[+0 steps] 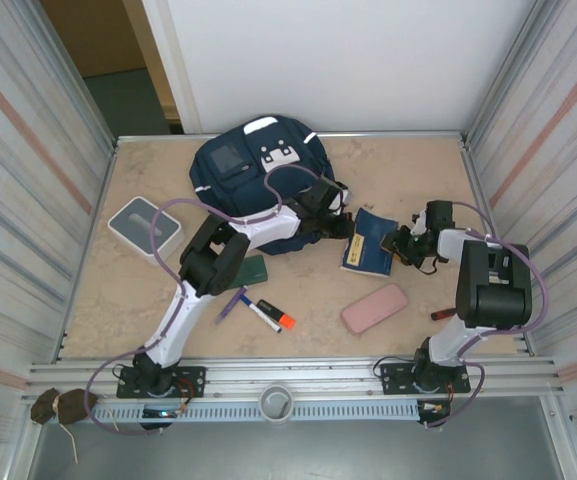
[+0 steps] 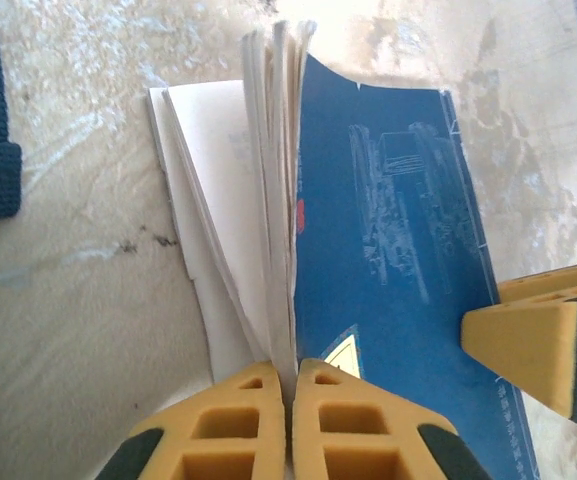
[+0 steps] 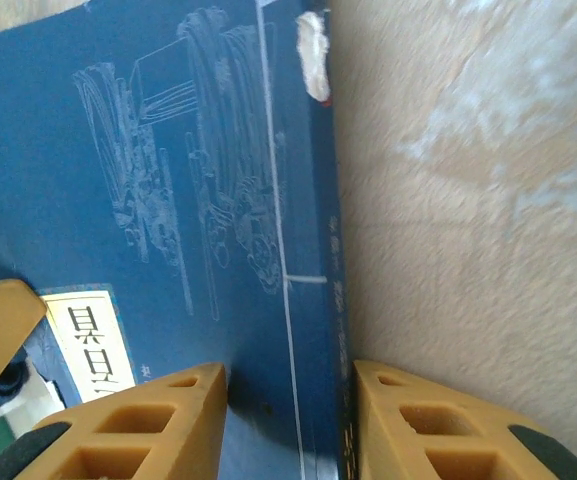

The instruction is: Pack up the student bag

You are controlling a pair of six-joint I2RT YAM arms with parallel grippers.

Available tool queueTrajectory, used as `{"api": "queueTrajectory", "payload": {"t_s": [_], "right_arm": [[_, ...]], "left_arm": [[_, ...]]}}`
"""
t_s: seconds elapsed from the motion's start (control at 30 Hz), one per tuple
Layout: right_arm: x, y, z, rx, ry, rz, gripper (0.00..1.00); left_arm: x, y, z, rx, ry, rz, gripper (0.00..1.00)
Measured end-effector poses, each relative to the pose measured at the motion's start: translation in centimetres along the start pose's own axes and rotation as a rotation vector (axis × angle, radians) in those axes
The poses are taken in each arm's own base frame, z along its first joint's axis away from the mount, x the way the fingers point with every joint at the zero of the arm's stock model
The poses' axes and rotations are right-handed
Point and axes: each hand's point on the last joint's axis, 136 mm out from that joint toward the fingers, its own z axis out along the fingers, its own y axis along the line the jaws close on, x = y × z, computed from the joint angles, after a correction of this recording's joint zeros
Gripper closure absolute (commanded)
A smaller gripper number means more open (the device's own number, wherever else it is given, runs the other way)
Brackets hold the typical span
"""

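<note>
My left fingers (image 2: pixel 288 375) are pinched tight on the blue booklet (image 2: pixel 398 250), gripping the edge of its pages, which fan toward 12 o'clock. My right fingers (image 3: pixel 290 385) stand parted, straddling its spine edge. The student bag (image 1: pixel 258 180) lies at the worktop's (image 1: pixel 418 170) 12 o'clock, at 10 o'clock from the booklet.

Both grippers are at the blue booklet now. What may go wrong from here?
1. The left gripper is shut on a thin edge of the booklet while its pages fan open; lifting may bend or tear them.
2. The right gripper, open over the booklet's spine edge, sits close to the left one; the two may collide or pull against each other.
</note>
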Motion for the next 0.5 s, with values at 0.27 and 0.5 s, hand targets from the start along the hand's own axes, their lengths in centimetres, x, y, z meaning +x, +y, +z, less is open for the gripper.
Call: {"api": "queueTrajectory", "payload": {"t_s": [0.27, 0.5], "right_arm": [[0.9, 2.0, -1.1, -0.134, -0.016, 0.0, 0.88], [0.3, 3.9, -2.8, -0.225, -0.052, -0.002, 1.0]], "left_arm": [[0.2, 0.5, -0.4, 0.025, 0.01, -0.018, 1.0], [-0.2, 0.5, -0.7, 0.039, 0.006, -0.008, 0.77]]}}
